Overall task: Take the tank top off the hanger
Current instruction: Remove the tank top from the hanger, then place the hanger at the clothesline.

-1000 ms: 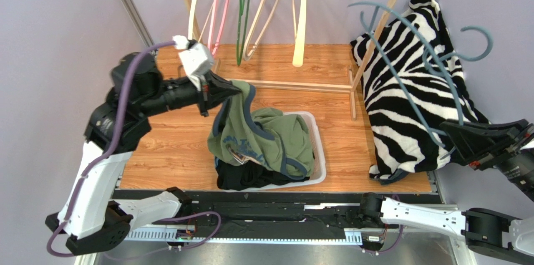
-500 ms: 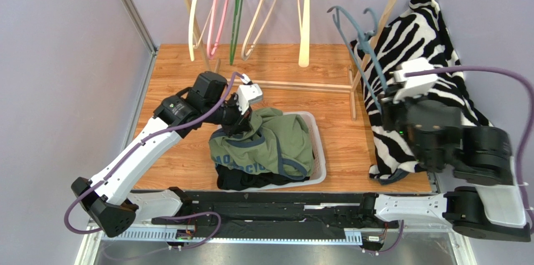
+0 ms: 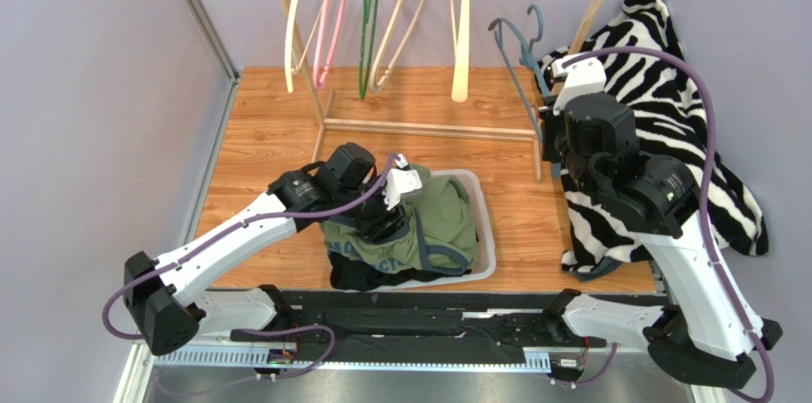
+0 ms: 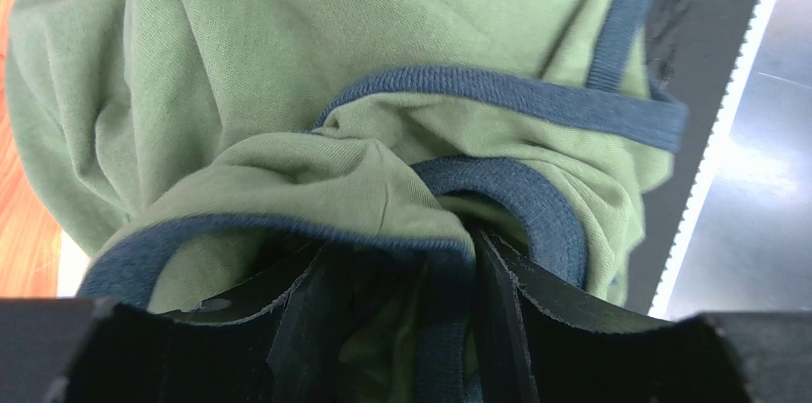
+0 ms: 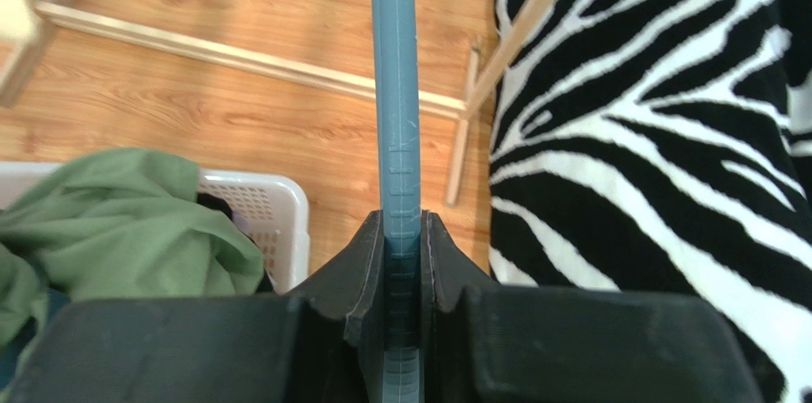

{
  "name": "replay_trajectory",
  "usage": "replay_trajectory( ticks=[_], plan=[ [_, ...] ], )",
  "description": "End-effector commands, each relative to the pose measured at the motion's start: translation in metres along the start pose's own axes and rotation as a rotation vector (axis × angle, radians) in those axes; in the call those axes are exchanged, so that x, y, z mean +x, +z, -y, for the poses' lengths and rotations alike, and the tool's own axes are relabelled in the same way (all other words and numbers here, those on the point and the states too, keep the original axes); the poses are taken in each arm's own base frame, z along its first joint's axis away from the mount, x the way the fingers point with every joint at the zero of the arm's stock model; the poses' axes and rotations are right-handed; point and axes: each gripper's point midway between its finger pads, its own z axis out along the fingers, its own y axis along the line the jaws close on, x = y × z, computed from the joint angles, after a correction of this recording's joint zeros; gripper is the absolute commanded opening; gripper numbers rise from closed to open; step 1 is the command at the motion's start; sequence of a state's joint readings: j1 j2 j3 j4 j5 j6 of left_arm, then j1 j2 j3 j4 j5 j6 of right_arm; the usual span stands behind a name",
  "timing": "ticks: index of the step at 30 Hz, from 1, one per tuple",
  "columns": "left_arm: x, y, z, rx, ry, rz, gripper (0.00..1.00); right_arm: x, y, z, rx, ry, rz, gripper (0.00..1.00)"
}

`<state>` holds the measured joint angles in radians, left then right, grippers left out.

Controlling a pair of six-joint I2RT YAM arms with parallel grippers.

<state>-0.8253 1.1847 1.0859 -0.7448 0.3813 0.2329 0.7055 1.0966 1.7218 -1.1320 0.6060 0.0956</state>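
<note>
We see the soft green tank top [image 3: 438, 213], edged in ribbed navy, heaped in the white perforated basket [image 3: 485, 224]. Over the basket, the left gripper [image 4: 400, 327] stands with jaws apart, a fold of jersey lying between them. Beyond the basket's right side, the right gripper [image 5: 403, 232] is clamped on the slim teal hanger [image 5: 394, 89].

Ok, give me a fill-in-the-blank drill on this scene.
The right claw is shut on a blue ____. The top lies in a white ____. The top's main colour is ____.
Missing words: hanger; basket; green.
</note>
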Motion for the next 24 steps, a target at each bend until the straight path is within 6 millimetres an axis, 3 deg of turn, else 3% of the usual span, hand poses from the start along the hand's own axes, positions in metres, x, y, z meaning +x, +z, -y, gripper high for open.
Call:
replay_trajectory(
  ticks=[1,7,12,18,24],
  plan=[
    [0.004,0.021,-0.013,-0.031,0.034,0.003,0.55,-0.051,0.002,-0.012,-0.102,0.092,0.149,0.0],
    [0.029,0.038,-0.016,-0.002,0.09,-0.083,0.55,-0.066,0.015,-0.004,-0.083,0.129,0.168,0.0],
    [0.052,0.049,-0.022,-0.005,0.127,-0.167,0.56,-0.068,0.018,0.0,-0.079,0.139,0.174,0.0],
    [0.092,0.074,-0.036,-0.011,0.136,-0.366,0.65,-0.076,0.024,0.017,-0.069,0.17,0.177,0.0],
    [0.127,0.088,-0.046,-0.044,0.205,-0.504,0.77,-0.08,0.043,0.022,-0.074,0.212,0.159,0.0]
  ],
)
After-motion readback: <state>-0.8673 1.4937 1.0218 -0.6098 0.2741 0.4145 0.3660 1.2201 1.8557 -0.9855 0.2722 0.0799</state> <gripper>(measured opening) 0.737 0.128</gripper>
